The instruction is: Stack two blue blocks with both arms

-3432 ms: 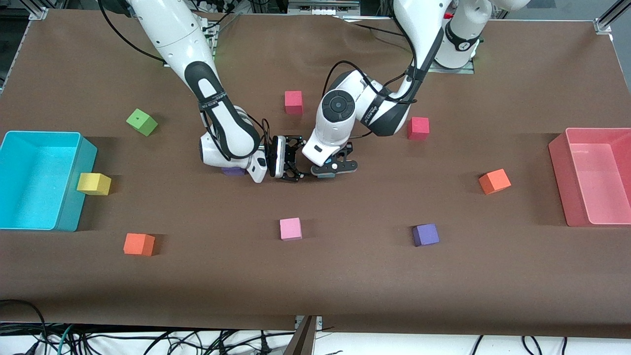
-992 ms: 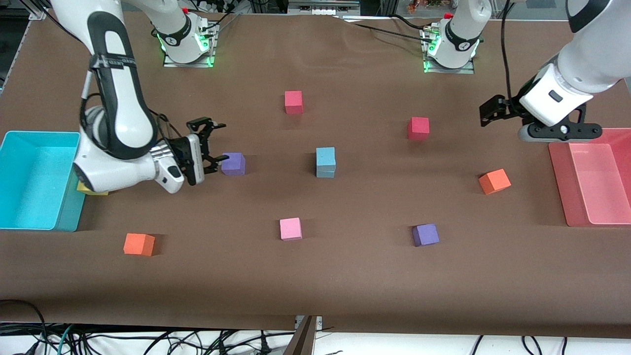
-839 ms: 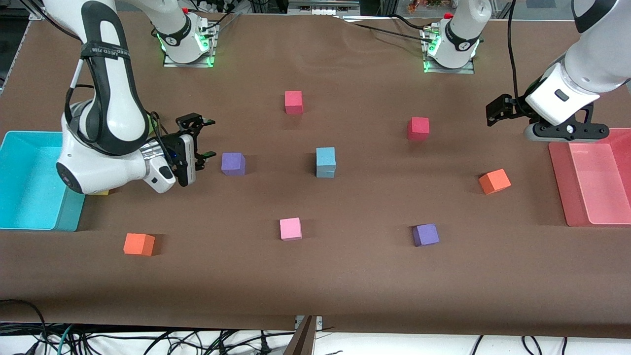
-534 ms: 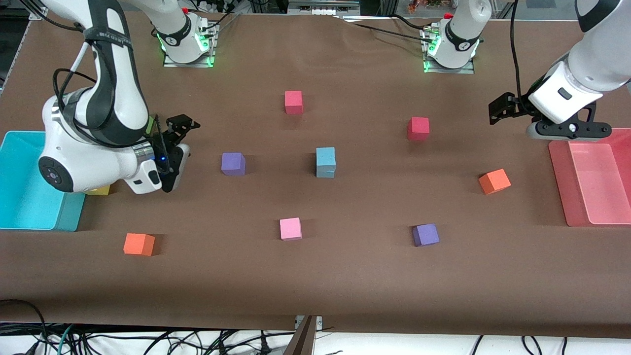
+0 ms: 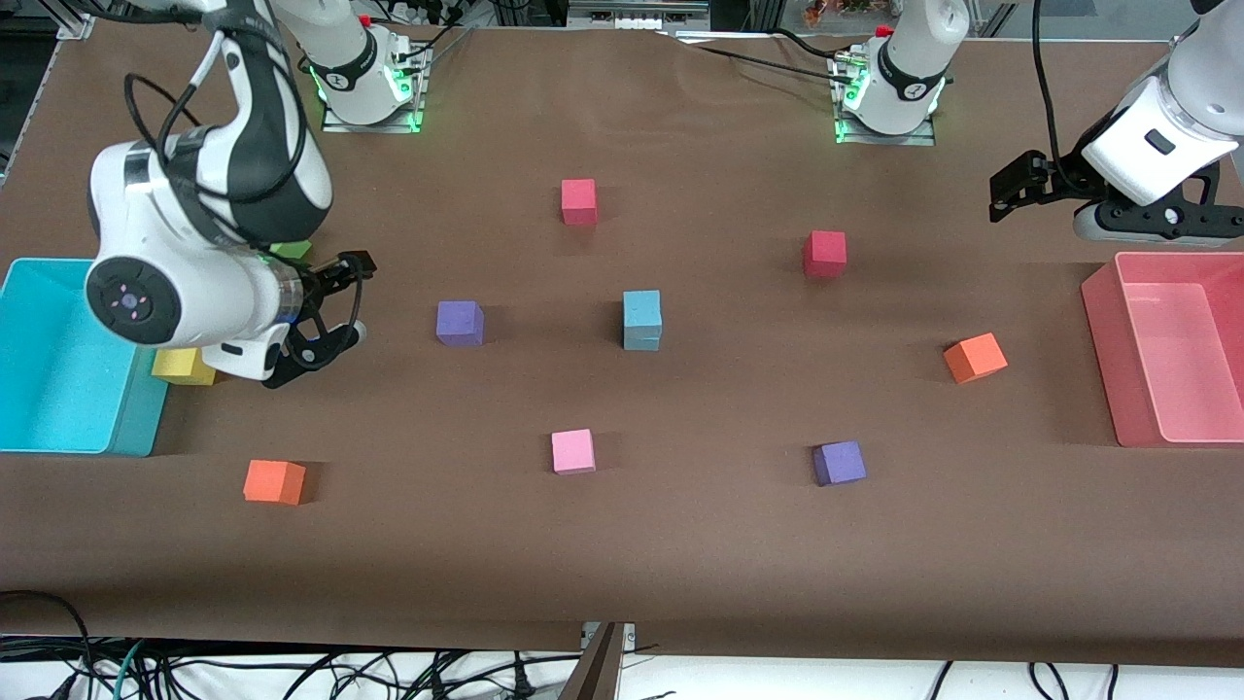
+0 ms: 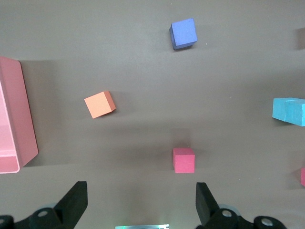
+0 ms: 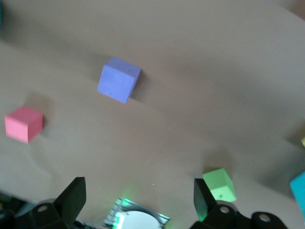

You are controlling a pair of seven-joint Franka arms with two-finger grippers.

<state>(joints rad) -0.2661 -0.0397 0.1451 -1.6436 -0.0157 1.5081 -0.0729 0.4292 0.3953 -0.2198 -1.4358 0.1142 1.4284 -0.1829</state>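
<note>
Front view: the two blue blocks (image 5: 641, 319) sit stacked, one squarely on the other, near the middle of the brown tabletop (image 5: 680, 544), free of both arms. A purple cube (image 5: 459, 323) lies beside the stack toward the right arm's end; a pink cube (image 5: 572, 451) lies nearer the camera, two red cubes (image 5: 578, 201) (image 5: 824, 253) farther from it. An orange cube (image 5: 974, 357) and a second purple cube (image 5: 839, 463) lie toward the left arm's end, near the pink bin (image 5: 1176, 350). The right tool (image 5: 335, 301) hangs above the tabletop next to the cyan bin (image 5: 58, 360), fingers spread, nothing between them; a yellow cube (image 5: 180, 366) and a green cube (image 5: 290, 249) show partly under that arm, and another orange cube (image 5: 274, 481) lies nearer the camera. The left tool (image 5: 1016, 185) is raised over the tabletop just outside the pink bin; it appears open and empty, though seen side-on. Left wrist view: the left tool's fingers (image 6: 74, 205) stand wide apart with nothing held; below are a red cube, an orange cube, a purple cube, the pink bin's wall and the stack at the frame edge. Right wrist view: the right tool's fingers (image 7: 71, 195) are wide apart and empty over a purple cube, a red cube and the green cube.
</note>
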